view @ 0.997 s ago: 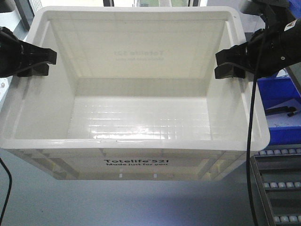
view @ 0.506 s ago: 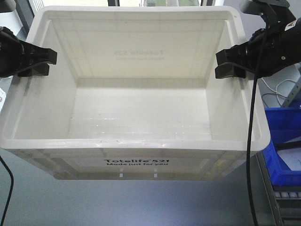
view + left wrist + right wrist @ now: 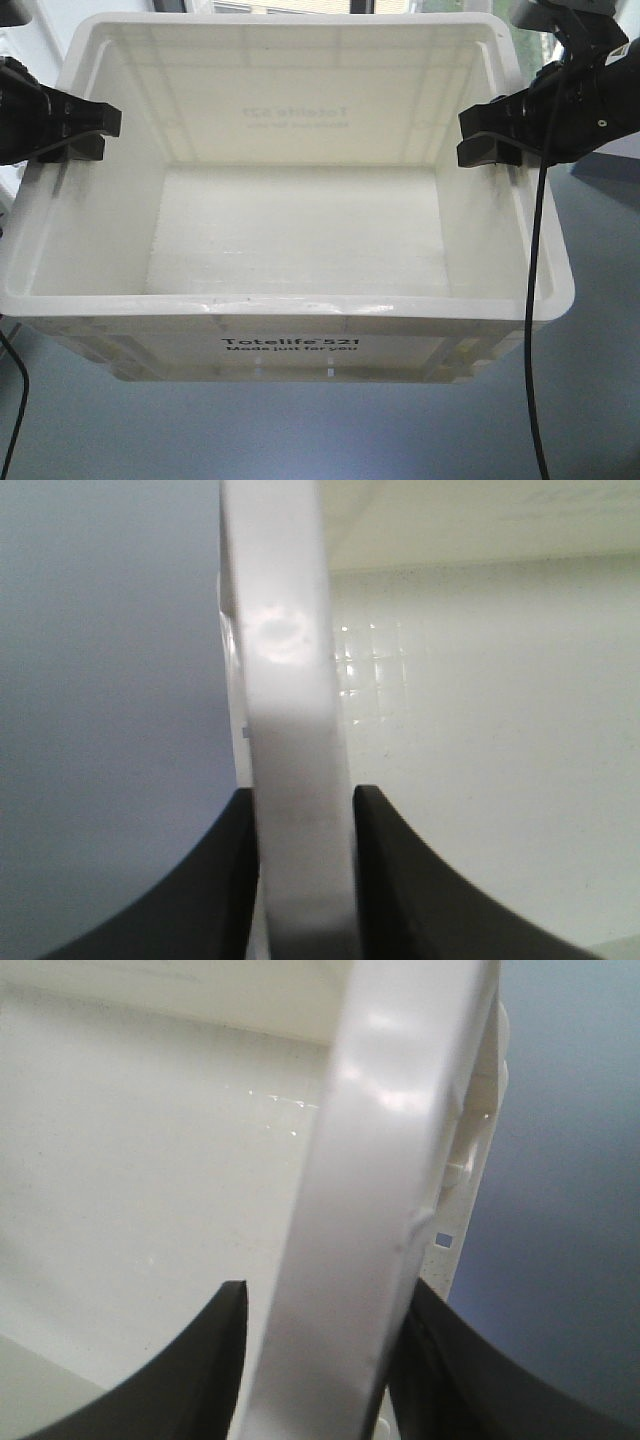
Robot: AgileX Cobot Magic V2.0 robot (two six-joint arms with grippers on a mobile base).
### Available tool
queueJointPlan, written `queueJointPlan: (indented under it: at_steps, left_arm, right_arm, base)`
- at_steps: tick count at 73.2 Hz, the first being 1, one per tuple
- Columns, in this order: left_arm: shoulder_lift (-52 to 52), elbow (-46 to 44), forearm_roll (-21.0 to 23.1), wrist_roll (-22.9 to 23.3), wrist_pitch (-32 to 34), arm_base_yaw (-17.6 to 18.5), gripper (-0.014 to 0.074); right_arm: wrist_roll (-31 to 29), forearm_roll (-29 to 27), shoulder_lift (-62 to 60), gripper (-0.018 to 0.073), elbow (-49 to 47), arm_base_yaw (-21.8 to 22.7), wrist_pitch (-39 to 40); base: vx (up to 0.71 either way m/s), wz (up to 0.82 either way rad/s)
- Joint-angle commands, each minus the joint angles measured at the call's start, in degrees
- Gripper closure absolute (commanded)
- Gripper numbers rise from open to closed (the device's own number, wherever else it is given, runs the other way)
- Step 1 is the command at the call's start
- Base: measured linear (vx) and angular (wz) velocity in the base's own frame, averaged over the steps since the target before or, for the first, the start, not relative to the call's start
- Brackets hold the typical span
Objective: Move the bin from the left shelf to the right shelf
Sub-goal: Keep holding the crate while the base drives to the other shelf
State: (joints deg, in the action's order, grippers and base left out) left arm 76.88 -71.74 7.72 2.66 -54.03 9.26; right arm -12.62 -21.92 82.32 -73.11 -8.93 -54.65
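The bin (image 3: 300, 230), a large white tote with black "Totelife 521" print on its front wall, fills the front view and hangs off the floor between both arms. My left gripper (image 3: 85, 133) is shut on the bin's left rim (image 3: 290, 730), one black finger on each side of it. My right gripper (image 3: 490, 135) is shut on the right rim (image 3: 380, 1160) in the same way. The bin is empty inside.
Grey floor (image 3: 300, 430) lies below the bin. Bright windows (image 3: 300, 6) show behind its far rim. A black cable (image 3: 533, 300) hangs from the right arm across the bin's right side. Neither shelf is in view.
The bin keeps its place between the grippers while the background shifts: the blue bins and roller rack at the right slid out of view, leaving grey floor and windows.
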Motion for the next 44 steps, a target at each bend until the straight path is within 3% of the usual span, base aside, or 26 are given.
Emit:
queueJointPlan:
  at_steps: [1,44]
  left_arm:
    - [-2.4,-2.4,0.0,-0.7,6.1,0.0,0.0603]
    - [-2.4,-2.4,0.0,-0.7,6.1,0.0,0.0603]
  right_arm:
    - [-2.9,-2.4,-3.0,0.0564,-2.3,0.1,2.5]
    - [-2.9,-2.4,-3.0,0.0564,-2.3,0.1,2.5]
  base:
    - [0.31,0.59]
    - [0.27,0.62]
